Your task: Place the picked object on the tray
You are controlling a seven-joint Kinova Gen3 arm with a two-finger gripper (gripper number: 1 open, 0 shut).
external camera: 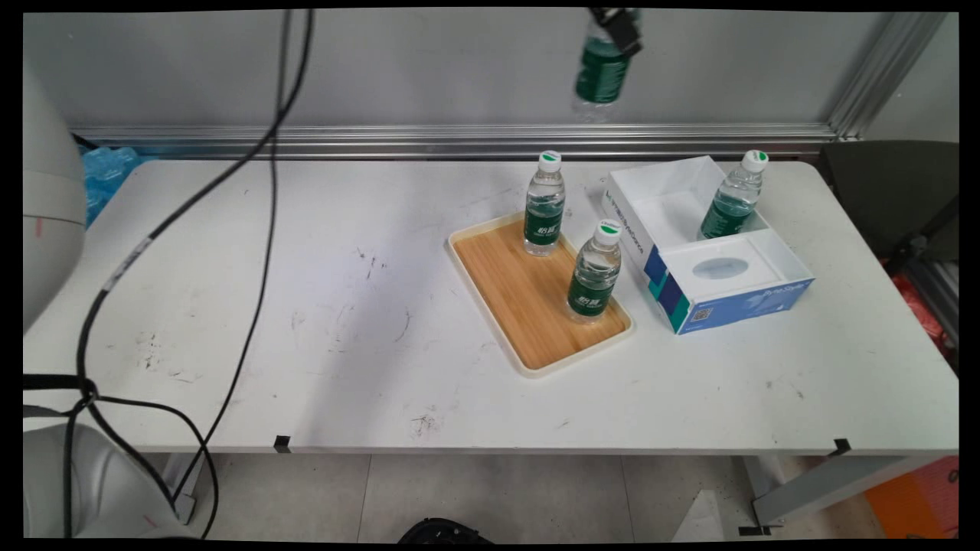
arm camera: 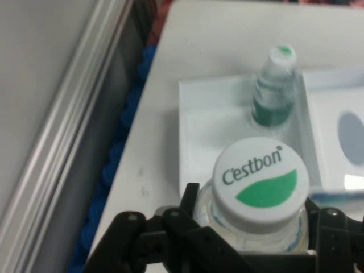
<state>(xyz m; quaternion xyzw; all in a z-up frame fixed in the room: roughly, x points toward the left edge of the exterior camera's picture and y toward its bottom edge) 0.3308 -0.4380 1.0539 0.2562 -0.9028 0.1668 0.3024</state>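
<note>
High above the table's back edge my gripper (external camera: 617, 29) is shut on a water bottle (external camera: 602, 76) with a green label, which hangs tilted below it. In the hand view the held bottle's white cap (arm camera: 261, 185), printed Cestbon, sits between my fingers (arm camera: 190, 200). Below lies a white open box (external camera: 674, 200) with another water bottle (external camera: 733, 197) standing in it; the same bottle (arm camera: 274, 94) shows in the hand view. Two more bottles stand on the wooden tray (external camera: 521, 306): one at the back (external camera: 544, 205), one at the right (external camera: 595, 272).
A blue-and-white lidded box part (external camera: 735, 287) adjoins the open box at the front. Black cables (external camera: 260, 199) hang over the table's left half. An aluminium rail (external camera: 459, 139) runs along the wall behind the table. A dark chair (external camera: 896, 199) stands at the right.
</note>
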